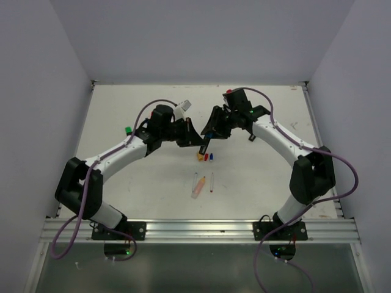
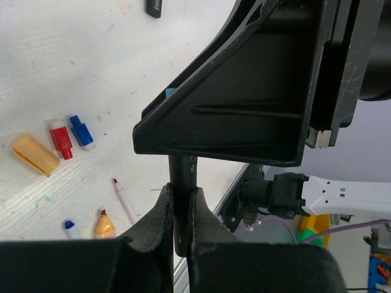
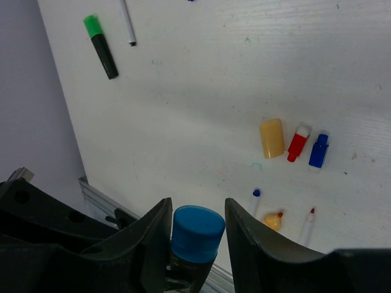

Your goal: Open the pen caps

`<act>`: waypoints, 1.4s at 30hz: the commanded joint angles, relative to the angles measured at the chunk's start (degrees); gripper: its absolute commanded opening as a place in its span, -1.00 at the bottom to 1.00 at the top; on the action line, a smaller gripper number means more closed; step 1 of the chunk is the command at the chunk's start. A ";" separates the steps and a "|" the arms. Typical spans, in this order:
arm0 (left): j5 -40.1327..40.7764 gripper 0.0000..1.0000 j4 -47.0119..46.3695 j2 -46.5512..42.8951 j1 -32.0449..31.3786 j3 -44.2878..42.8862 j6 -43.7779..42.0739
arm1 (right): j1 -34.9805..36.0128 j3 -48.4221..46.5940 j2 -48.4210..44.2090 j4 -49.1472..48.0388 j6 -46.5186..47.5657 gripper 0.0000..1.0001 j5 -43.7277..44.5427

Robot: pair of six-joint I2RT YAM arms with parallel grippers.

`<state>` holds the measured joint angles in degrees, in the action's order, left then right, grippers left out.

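A white table [image 1: 153, 183], faintly streaked with pen marks, fills the floor of a plain booth. Pale grey walls [image 1: 201, 36] close it in at the back and on both sides, and a metal rail [image 1: 201, 229] runs along the near edge where the arms are bolted.

Both arms reach in and meet above the middle of the table. The left hand [image 2: 181, 192] is clamped tight on a black barrel [image 2: 182, 171], its fingers pressed against both sides. The right hand [image 3: 197, 210] is closing around the cyan cap [image 3: 197, 231] at the barrel's other end, one finger on each side of it. In the right wrist view the cap appears to sit on the barrel.

Below the hands, three loose caps lie side by side on the table: an orange cap [image 2: 35, 154], a red cap [image 2: 60, 138] and a blue cap [image 2: 80, 131]. Just in front of them lie three uncapped pens: a red-tipped pen [image 2: 125, 201], an orange-tipped pen [image 2: 104, 226] and a blue-tipped pen [image 2: 71, 229]. Well apart, towards the left wall, a black marker [image 3: 105, 58] wears a green cap [image 3: 92, 25].

In the left wrist view the right hand's black body blocks most of the scene, so only a sliver of the cyan cap shows at its edge. From above, the two hands hide much of the held pen.
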<state>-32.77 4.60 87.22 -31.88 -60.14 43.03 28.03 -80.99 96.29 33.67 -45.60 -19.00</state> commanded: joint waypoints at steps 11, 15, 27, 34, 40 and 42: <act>-8.71 -1.00 -14.97 -3.20 3.93 6.17 8.57 | -1.49 5.93 -4.71 -16.88 -2.73 -1.00 -9.38; -8.71 0.06 -13.40 -3.02 4.02 5.38 7.51 | -1.49 5.76 -4.80 -16.88 -3.17 -1.00 -9.73; -8.01 -0.12 -13.48 -3.02 3.49 6.53 6.90 | -1.49 4.97 -4.18 -18.29 -7.92 -1.00 -10.53; 1.46 -0.80 -0.31 -1.53 2.09 0.56 1.37 | -1.40 -1.44 -3.04 -6.45 -6.61 -1.00 -2.36; 12.53 -1.00 9.71 0.23 -0.02 -6.30 -2.33 | -0.09 -10.13 -0.58 7.69 -0.56 -1.00 8.97; 16.58 -1.00 14.26 0.93 -1.95 -8.67 -4.52 | 0.97 -13.47 1.70 12.27 2.26 -1.00 12.74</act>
<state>-28.18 6.92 86.35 -32.47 -65.28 43.75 27.92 -88.82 96.29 35.11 -48.27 -15.29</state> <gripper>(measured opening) 0.097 0.331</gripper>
